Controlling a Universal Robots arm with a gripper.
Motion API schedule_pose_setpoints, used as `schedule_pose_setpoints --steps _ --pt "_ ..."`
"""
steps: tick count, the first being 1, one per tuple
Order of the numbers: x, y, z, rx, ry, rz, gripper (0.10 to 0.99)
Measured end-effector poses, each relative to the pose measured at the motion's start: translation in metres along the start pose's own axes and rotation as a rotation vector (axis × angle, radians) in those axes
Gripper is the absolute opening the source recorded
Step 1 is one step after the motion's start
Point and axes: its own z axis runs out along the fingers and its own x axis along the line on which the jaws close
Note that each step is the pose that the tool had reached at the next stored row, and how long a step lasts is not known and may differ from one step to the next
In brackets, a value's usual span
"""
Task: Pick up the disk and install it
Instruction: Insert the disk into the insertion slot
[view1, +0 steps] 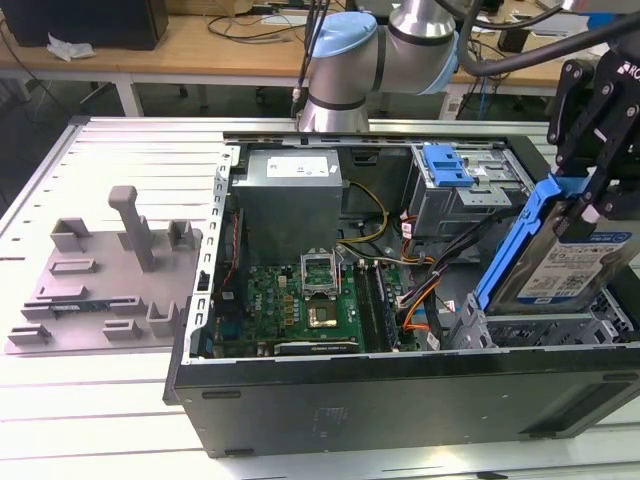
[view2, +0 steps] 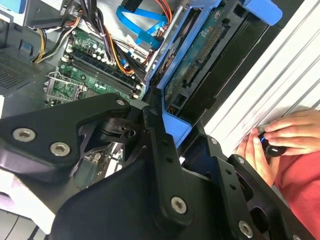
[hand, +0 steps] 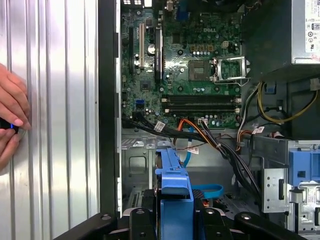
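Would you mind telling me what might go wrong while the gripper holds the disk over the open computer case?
The disk hangs tilted in the gripper, so it may catch on the drive cage rim. The orange and black cables beside the cage could get pinched. A person's hand rests close to the case.

Bright, even room light fell from above. The ribbed metal table (hand: 55, 150) glared in pale streaks in the first wrist view. Soft shadows pooled inside the open computer case (view1: 400, 400), while the label of the disk (view1: 575, 265) gleamed at the exterior view's right.
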Motion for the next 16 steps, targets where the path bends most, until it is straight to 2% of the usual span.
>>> schedule_pose_setpoints --steps 9,16 --pt "0.0023 -0.0001 0.0089 0.0 -0.0001 0.0 0.369" --pt "0.007 -0.0001 0.0154 0.0 0.0 0.0 0.369"
